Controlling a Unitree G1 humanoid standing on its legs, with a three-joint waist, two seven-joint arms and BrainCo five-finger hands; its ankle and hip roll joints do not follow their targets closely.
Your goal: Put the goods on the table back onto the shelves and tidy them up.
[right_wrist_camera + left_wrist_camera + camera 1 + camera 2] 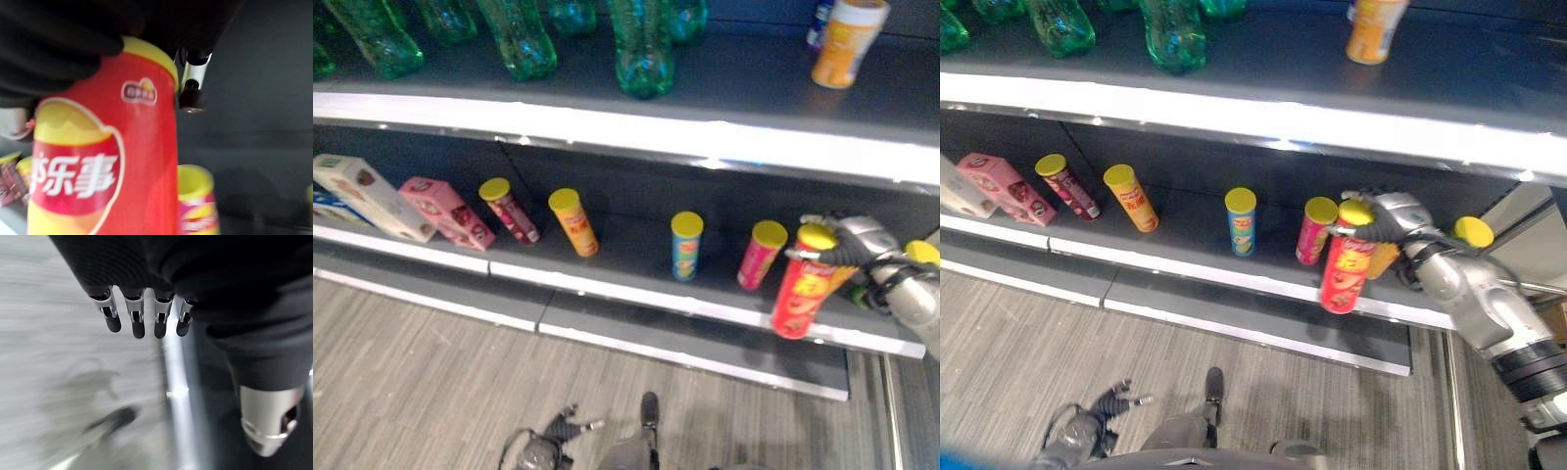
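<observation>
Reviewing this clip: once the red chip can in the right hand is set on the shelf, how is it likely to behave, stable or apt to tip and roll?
The red chip can is tall and narrow, so probably tippy, like the pink can beside it. As a round tube it would likely roll if it fell. The right hand holds it near the lid, so it may swing on release.

Large white characters are printed across a dark red band on the red cylindrical can with a yellow lid (98, 161), which is gripped at its top by the right hand (1389, 217). A small oval logo (139, 91) is set just below the lid, close under the hand. The print on the pink yellow-lidded can (196, 208) just beyond the hand cannot be made out.
</observation>
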